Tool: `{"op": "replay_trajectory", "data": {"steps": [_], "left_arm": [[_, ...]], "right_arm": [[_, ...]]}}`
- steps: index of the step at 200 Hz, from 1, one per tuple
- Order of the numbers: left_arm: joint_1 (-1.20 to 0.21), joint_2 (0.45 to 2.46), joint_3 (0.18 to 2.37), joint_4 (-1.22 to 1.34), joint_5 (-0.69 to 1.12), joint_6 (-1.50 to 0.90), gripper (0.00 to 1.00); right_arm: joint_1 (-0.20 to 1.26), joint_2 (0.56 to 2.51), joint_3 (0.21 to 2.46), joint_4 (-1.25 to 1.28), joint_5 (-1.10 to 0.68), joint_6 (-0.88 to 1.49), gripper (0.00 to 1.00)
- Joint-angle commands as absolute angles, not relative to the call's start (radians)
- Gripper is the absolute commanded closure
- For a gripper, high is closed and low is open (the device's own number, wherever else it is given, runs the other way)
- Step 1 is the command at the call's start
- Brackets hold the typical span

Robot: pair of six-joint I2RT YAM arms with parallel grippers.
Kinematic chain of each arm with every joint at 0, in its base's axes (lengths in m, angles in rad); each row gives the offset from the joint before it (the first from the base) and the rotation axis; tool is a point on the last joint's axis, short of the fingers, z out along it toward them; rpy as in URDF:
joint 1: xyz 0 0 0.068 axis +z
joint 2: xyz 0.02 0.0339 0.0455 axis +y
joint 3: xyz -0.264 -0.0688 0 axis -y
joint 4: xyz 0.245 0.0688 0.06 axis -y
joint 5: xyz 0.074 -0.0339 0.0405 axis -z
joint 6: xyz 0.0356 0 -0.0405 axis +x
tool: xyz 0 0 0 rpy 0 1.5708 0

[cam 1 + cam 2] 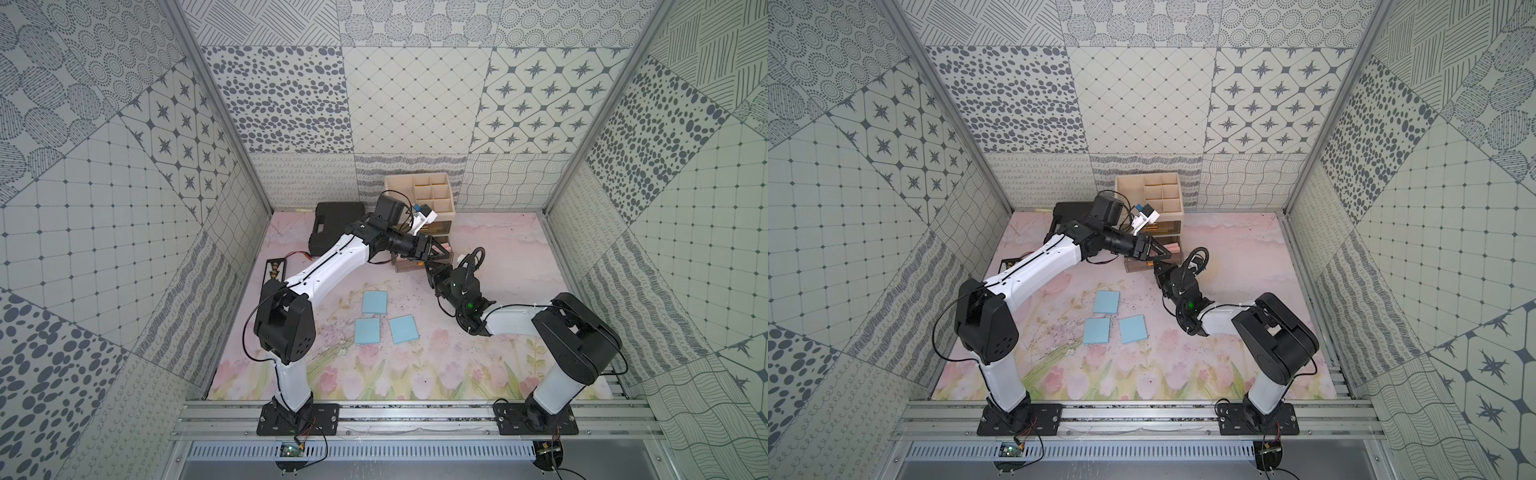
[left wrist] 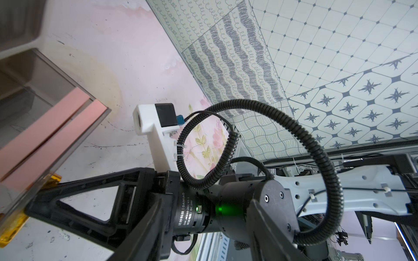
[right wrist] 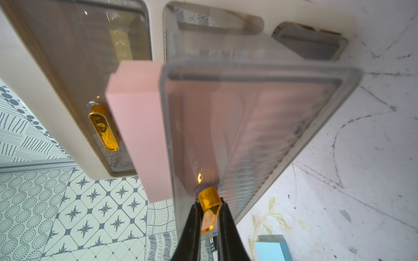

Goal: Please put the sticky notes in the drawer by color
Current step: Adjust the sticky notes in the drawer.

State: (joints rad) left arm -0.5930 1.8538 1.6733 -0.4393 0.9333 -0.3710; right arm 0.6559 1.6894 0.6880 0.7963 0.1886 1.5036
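Note:
The drawer cabinet (image 1: 399,187) stands at the back. Its middle drawer (image 3: 260,126) is pulled out. My right gripper (image 3: 209,214) is shut on that drawer's gold handle (image 3: 207,201). Salmon-pink sticky notes lie inside it, and one pink pad (image 3: 135,126) stands on edge, poking over the drawer's rim. My left gripper (image 1: 1163,249) hovers just beside that pad (image 1: 1173,248), open, with nothing between its fingers (image 2: 144,237). Three light blue sticky notes (image 1: 374,302) (image 1: 368,330) (image 1: 404,328) lie flat mid-table. A yellowish shape (image 3: 119,45) shows through the closed upper drawer.
A flat black case (image 1: 336,226) lies left of the cabinet, under my left forearm. A small black tray (image 1: 274,270) and a red cable sit by the left wall. Both arms cross close together in front of the cabinet. Patterned walls enclose the table.

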Motion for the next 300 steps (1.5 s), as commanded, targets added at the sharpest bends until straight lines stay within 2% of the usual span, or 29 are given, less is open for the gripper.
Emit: {"op": "replay_trajectory", "data": {"steps": [1,82,169,222,300], "left_arm": [[-0.606,1.880,1.676,-0.489,0.973,-0.325,0.38],[-0.604,2.003,1.802,-0.544,0.854,-0.295,0.38],[-0.604,2.087,1.906,-0.574,0.566,-0.322,0.40],[-0.604,2.061,1.892,-0.534,0.374,-0.336,0.41],[-0.604,1.952,1.831,-0.534,0.273,-0.333,0.38]], "right_arm": [[0.658,1.701,0.712,0.795,0.210,1.468,1.00],[0.658,1.683,0.701,0.788,0.211,1.463,1.00],[0.658,1.676,0.696,0.790,0.193,1.462,1.00],[0.659,1.678,0.690,0.788,0.195,1.463,1.00],[0.661,1.690,0.694,0.798,0.187,1.468,1.00]]}}
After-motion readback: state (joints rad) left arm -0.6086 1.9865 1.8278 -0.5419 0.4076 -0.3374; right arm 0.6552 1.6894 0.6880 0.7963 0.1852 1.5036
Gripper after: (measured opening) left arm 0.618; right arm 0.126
